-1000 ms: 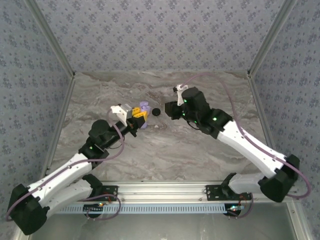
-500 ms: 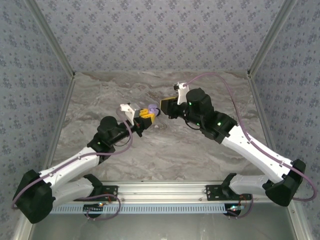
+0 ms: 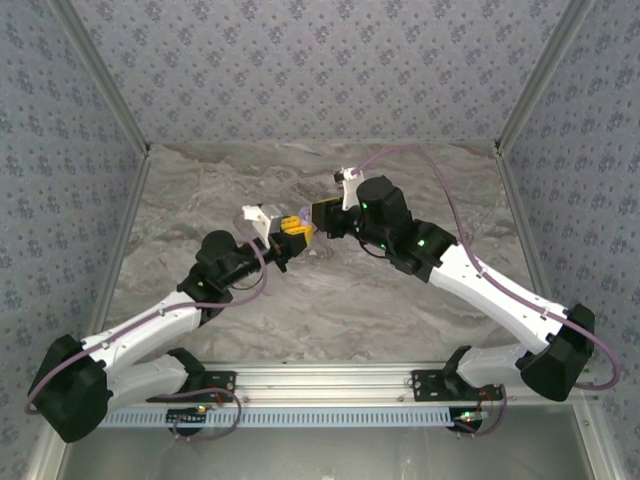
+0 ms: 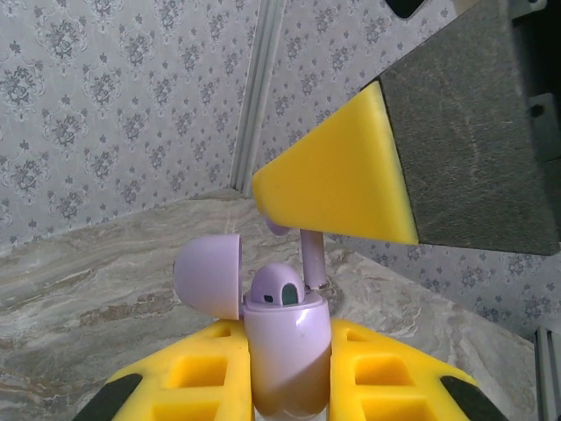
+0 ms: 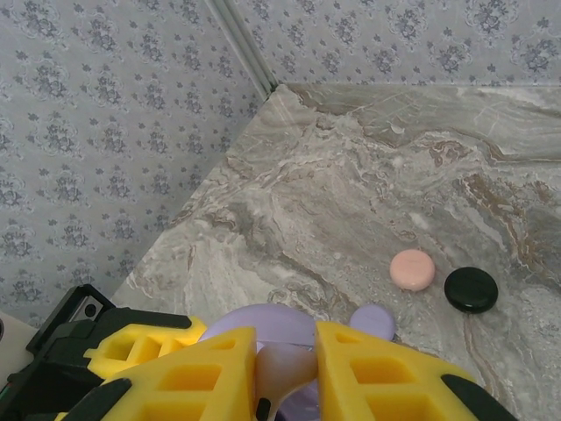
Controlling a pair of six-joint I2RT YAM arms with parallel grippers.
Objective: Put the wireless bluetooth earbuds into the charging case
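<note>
My left gripper [image 4: 287,331] is shut on the lavender charging case [image 4: 289,360] and holds it upright above the table. The case's lid [image 4: 209,274] hangs open to the left. One lavender earbud [image 4: 279,286] sits in the case. My right gripper [image 5: 285,340] is shut on a second pale earbud [image 5: 285,370] directly above the case. In the left wrist view its stem [image 4: 313,256] points down at the free slot, just at the case's rim. In the top view the left gripper [image 3: 293,228] and right gripper [image 3: 322,216] meet at mid table.
On the marble table [image 5: 351,175] beyond the grippers lie a pink disc [image 5: 411,269] and a black disc [image 5: 471,289]. Patterned walls close in the left, back and right sides.
The left gripper carried the case to the right toward mid table. The right gripper moved left with its earbud until it came over the case.
</note>
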